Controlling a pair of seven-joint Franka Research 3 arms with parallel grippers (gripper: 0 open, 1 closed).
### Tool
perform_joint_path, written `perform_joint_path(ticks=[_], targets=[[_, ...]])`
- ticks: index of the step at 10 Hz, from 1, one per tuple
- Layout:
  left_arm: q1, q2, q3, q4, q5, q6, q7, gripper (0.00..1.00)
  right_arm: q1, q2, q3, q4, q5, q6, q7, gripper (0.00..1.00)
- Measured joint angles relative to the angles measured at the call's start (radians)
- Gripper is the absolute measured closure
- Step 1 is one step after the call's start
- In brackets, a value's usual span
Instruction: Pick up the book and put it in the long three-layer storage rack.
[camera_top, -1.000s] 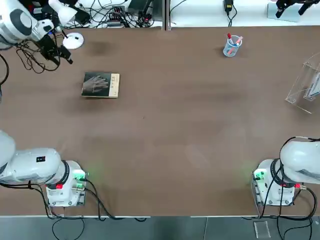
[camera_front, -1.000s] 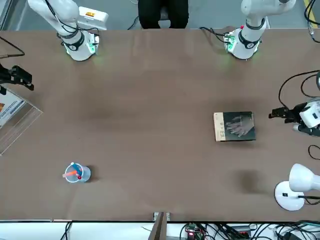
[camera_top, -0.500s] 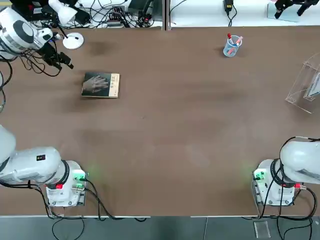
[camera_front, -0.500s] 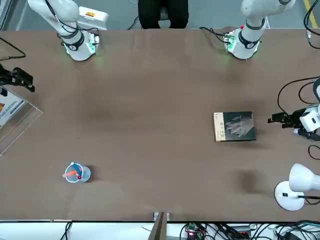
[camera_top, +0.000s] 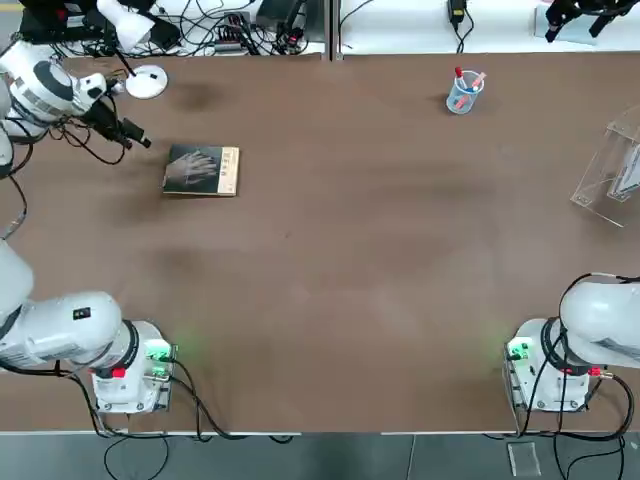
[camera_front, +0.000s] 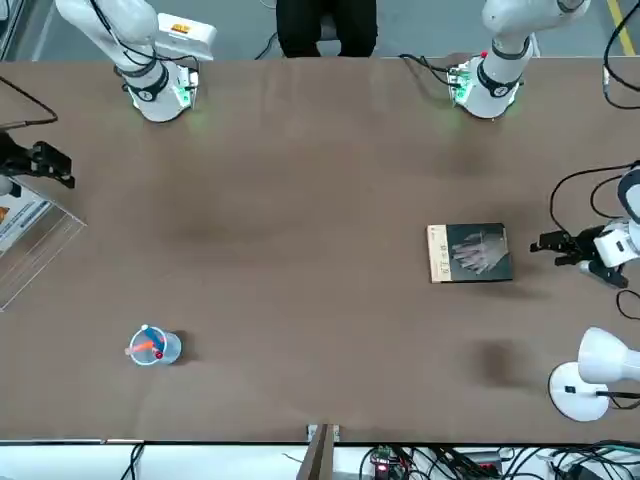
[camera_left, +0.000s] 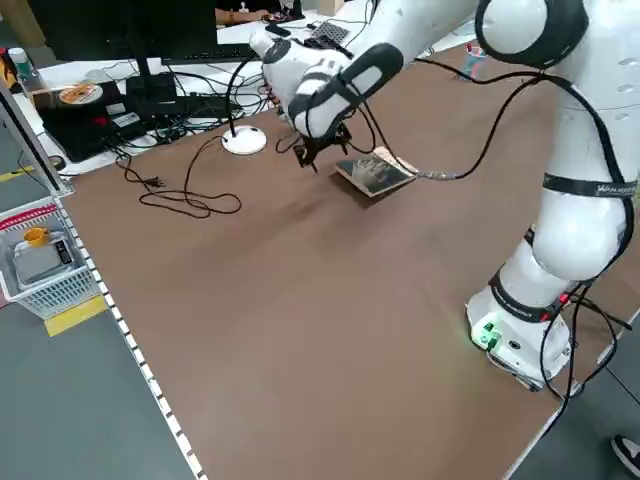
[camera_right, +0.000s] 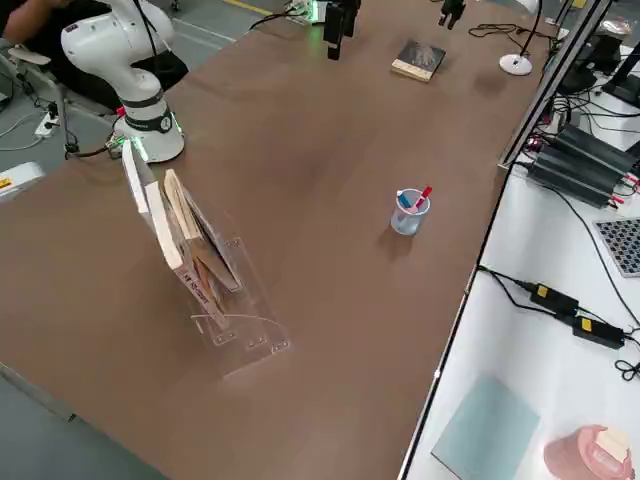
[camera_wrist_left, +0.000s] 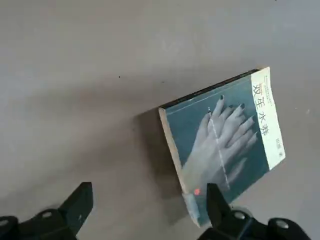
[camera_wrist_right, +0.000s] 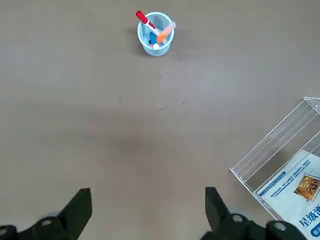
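Book (camera_top: 201, 170), the only one loose on the table (camera_top: 350, 260), is laid flat near the far left corner, with bare brown surface stretching from it to the one clear rack (camera_top: 610, 170) at the right edge, where other books are already stood. One left end effector (camera_top: 135, 133) is held just beside the book with its fingers spread wide and nothing gripped. One right end effector (camera_wrist_right: 145, 212) is likewise held wide open and empty, above the table between one pen cup (camera_top: 464, 91) and the rack.

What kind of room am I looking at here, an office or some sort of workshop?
Most likely a robotics lab. Two white robot arms are bolted to a big brown table holding a book, a clear storage rack and a cup of pens, and cables and power gear crowd a side bench.
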Motion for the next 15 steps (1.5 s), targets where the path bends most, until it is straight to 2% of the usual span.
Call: perform_joint_path(ticks=[3,5,10,15], targets=[[0.023,0.028,-0.001,0.001,-0.07,-0.015,0.118,0.0,0.0,0.0,0.0,0.0,0.0,-0.001,0.0,0.0],[0.03,0.04,-0.001,0.003,-0.125,-0.064,0.18,0.0,0.0,0.0,-0.001,0.0,0.0,-0.001,0.0,0.0],[0.033,0.066,-0.001,0.06,-0.203,-0.175,0.211,0.0,0.0,0.0,-0.001,0.0,0.0,0.0,0.0,0.0],[0.072,0.204,-0.002,0.149,-0.255,-0.307,0.23,0.0,0.0,0.0,-0.001,-0.001,0.0,0.0,0.0,0.0]])
